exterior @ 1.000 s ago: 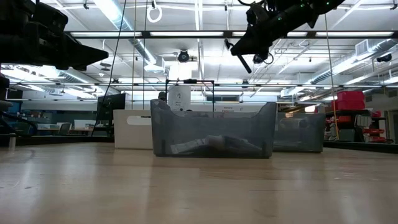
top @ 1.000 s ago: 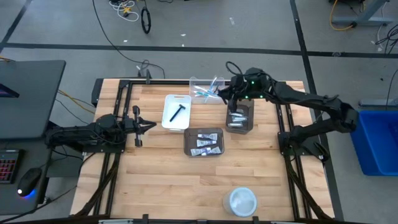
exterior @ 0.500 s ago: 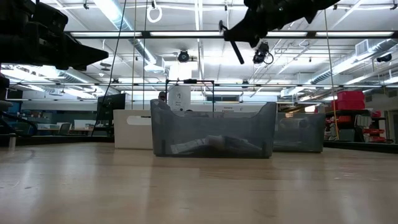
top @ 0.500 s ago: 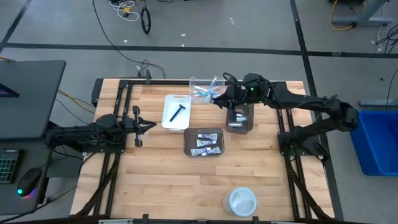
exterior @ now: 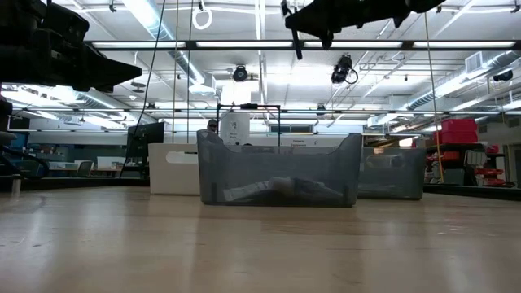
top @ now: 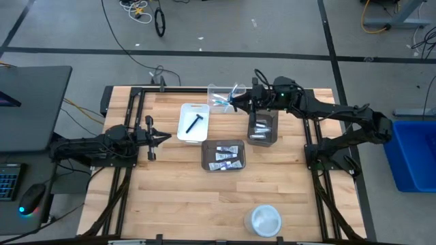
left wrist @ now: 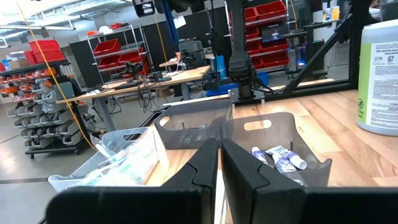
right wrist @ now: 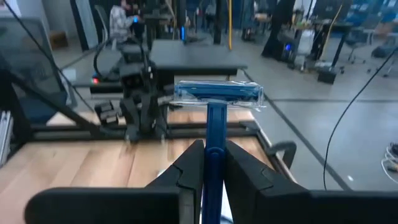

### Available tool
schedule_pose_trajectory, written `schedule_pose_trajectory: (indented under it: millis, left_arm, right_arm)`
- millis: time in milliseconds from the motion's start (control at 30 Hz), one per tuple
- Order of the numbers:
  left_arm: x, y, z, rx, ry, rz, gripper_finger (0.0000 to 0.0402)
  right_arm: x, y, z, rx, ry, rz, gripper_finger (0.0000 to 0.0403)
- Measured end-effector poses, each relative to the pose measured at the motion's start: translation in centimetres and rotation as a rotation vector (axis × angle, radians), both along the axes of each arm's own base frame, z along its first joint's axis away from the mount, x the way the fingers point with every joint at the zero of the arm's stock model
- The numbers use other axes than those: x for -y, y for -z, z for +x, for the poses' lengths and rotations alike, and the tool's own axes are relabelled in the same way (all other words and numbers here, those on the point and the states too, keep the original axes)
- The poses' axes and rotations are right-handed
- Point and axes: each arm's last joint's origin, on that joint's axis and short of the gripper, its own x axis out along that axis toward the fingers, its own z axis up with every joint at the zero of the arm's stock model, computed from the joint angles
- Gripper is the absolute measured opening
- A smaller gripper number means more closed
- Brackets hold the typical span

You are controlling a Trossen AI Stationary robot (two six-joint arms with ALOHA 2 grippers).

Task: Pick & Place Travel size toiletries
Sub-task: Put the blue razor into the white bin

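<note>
Blue razor (right wrist: 214, 99) pinched upright in the right gripper (right wrist: 208, 158), carried high near the clear bin (top: 223, 96). Next, I'd guess, it needs lowering into the proper bin. Left gripper (left wrist: 221, 163) waits at the table's left side, fingers pressed together.

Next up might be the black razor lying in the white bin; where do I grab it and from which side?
Grip the black razor mid-handle, coming straight down. It lies flat and alone in the white bin, handle diagonal, so turn the fingers across it.

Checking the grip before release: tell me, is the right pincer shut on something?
Shut: the right pincer clamps a blue razor by its handle, head sticking out.
</note>
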Motion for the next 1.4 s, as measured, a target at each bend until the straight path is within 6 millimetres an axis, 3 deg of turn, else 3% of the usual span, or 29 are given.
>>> schedule_pose_trajectory:
  millis: [500, 1067, 1200, 1400]
  left_arm:
    - [0.0, -0.3, 0.0, 0.031, 0.0, 0.003, 0.0027]
    - [0.1, -3.5, -0.9, 0.434, 0.093, -0.346, 0.0025]
    - [0.0, -4.7, -1.0, 0.451, 0.058, -0.379, 0.0013]
    - [-0.2, -6.3, 0.0, 0.388, 0.036, -0.396, 0.0007]
  right_arm:
    - [-0.2, -1.3, 0.2, 0.135, -0.002, 0.076, 0.0055]
    - [-0.6, -1.8, 0.3, 0.16, 0.02, 0.12, 0.0054]
    - [-0.6, -3.5, 0.3, 0.175, 0.019, 0.116, 0.0054]
    - [-0.4, -4.5, 0.8, 0.186, 0.018, 0.115, 0.0054]
